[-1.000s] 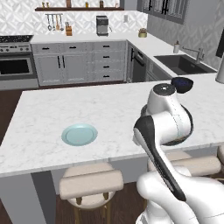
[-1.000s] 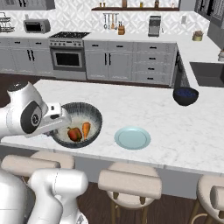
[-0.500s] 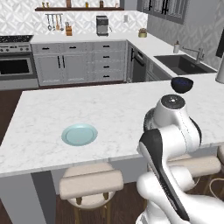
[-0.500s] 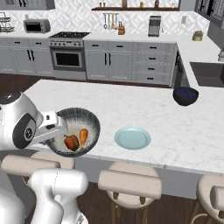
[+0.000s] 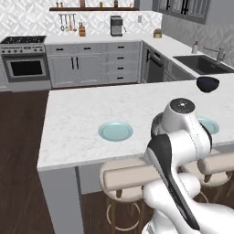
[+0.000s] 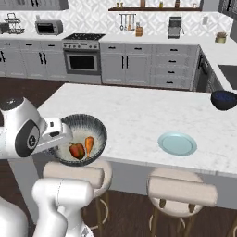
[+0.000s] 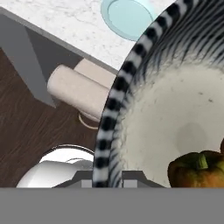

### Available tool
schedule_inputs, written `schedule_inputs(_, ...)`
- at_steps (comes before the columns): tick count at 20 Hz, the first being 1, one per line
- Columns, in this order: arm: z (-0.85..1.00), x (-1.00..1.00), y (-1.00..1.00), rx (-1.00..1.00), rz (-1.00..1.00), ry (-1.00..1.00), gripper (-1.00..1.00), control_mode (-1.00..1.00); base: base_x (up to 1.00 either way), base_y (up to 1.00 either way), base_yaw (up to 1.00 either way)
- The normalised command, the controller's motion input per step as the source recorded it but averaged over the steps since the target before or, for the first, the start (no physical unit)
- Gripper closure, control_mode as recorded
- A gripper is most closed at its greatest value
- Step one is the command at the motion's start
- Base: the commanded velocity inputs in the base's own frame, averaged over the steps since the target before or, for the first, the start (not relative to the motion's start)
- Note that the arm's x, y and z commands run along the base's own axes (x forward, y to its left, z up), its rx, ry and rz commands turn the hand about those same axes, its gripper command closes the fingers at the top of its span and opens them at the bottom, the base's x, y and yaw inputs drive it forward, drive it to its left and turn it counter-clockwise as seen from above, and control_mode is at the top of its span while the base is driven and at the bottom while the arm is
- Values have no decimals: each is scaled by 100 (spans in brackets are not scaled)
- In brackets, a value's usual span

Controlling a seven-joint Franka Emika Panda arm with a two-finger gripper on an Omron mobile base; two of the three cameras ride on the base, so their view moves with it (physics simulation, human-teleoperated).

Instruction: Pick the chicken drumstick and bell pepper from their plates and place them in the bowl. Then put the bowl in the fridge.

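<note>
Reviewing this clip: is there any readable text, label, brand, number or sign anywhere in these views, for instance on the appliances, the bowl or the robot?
None can be read.
Microwave, oven and coffee machine: no legible lettering or digits; any markings are too small to tell.
Bowl: striped pattern only, no text.
Plates: plain.
Robot arm: no visible label.

At frame centre you see the white marble counter (image 6: pixel 134 115); a teal plate (image 6: pixel 177 143) and blue bowl (image 6: pixel 224 99) lie on it.
</note>
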Motion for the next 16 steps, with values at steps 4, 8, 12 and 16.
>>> schedule_inputs(4,0,0,0,0,0,0,100,100,-5,100,1)
schedule_inputs(8,0,0,0,0,0,0,100,100,-4,100,31)
schedule_inputs(12,0,0,0,0,0,0,100,100,-20,100,62)
schedule_inputs(16,0,0,0,0,0,0,100,100,-25,88,75)
